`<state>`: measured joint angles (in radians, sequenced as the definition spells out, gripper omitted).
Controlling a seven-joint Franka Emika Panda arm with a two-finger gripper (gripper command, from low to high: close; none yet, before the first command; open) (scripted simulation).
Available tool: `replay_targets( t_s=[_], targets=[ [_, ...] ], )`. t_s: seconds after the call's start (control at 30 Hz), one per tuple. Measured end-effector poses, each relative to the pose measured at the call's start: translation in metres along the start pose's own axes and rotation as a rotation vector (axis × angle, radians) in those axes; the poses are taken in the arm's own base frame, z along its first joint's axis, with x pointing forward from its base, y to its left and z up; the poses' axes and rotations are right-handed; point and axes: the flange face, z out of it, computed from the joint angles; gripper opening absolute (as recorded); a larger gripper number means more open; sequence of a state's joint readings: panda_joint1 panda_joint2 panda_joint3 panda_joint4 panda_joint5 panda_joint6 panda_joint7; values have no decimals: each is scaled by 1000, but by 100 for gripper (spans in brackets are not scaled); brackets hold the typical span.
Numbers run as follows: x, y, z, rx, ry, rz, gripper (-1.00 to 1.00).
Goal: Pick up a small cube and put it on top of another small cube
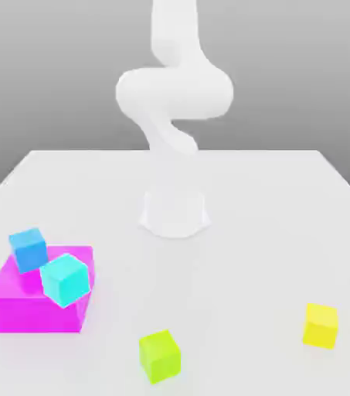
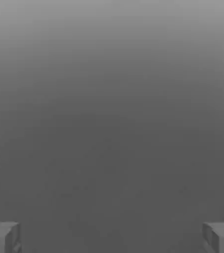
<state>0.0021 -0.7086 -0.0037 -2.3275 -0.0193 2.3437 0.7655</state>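
Right, I have the lime-green cube (image 1: 160, 356) on the pale tabletop (image 1: 232, 271), at the near side of the scene and a little to the exterior view's left of centre. It is plain and matte, with no markings that I can see, its top a thin bright patch and its side faces in slightly different shades of yellow-green. It sits turned, one corner pointing towards the near side.

Over on the exterior view's left, the light cyan cube (image 1: 65, 280) overlaps the right-hand part of the magenta block (image 1: 35, 315); from this angle I can't tell whether the two touch. The sky-blue cube (image 1: 28, 250) is just beyond it on the far side, overlapping the block's far left part and looking tilted (two blues, so I'm minding which is which). The yellow cube (image 1: 321, 326) is well apart from them, near and to the exterior view's right.

My claw (image 2: 112, 238) is spread wide in the hand view, with nothing pinched between its fingers. The white arm (image 1: 175, 93) rises from its base (image 1: 175, 215) at the middle of the scene and runs out through the top of the exterior view.

The surface is smooth, almost white, and behind its far edge the room is a plain grey backdrop (image 1: 301, 77), darker lower down.
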Motion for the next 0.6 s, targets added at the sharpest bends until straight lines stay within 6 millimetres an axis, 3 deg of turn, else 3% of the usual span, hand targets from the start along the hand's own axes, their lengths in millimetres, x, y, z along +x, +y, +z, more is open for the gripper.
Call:
replay_targets(
  t_s=[0.13, 0.3, 0.47, 0.6],
  targets=[
    [-9, 12, 88, -94, -83, -77, 0],
    [-33, 42, 186, -191, -198, -166, 0],
    [-71, 84, 271, -270, -328, -251, 0],
    [-110, 126, 329, -319, -441, -314, 0]
  ],
)
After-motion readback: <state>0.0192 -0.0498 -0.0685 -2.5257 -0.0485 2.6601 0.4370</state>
